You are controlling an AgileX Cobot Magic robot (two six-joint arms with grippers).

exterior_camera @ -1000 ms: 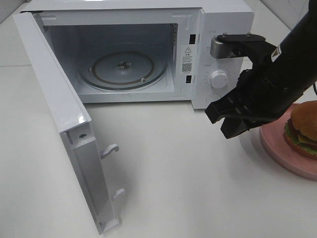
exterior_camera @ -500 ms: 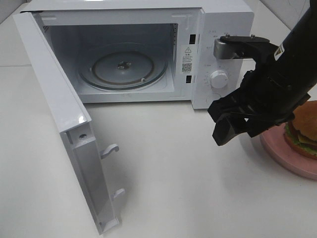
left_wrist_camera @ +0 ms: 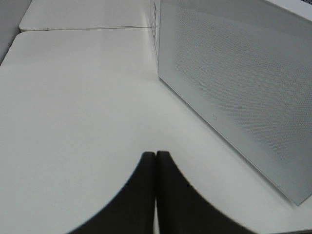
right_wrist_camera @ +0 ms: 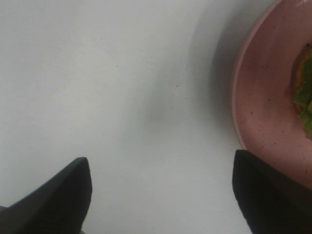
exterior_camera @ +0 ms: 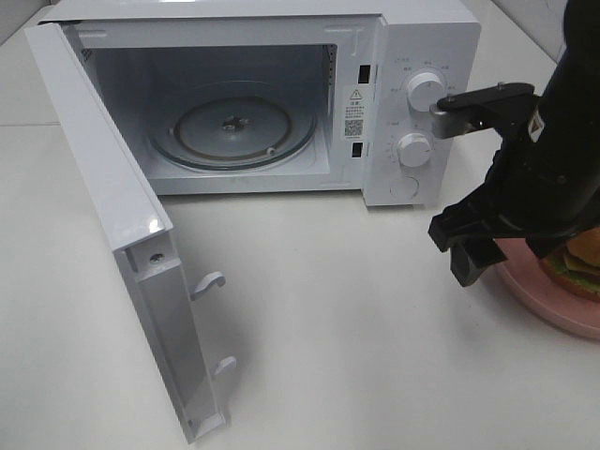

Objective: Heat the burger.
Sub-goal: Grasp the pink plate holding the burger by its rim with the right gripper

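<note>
Two black fingers of the right end effector (right_wrist_camera: pixel 161 161) stand wide apart with nothing between them, hanging over the white surface (exterior_camera: pixel 375 328) at the near edge of the pink plate (exterior_camera: pixel 539 298). The burger (exterior_camera: pixel 581 255) sits on that plate, to the right of the microwave (exterior_camera: pixel 412 37), partly hidden by the arm. The microwave's door (exterior_camera: pixel 103 187) stands open, showing the glass turntable (exterior_camera: pixel 234 131). The left end effector (left_wrist_camera: pixel 156 156) has its fingers pressed together, holding nothing, high over the surface near the microwave.

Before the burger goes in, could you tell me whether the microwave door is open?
Open: the microwave door stands wide, baring the turntable.
</note>
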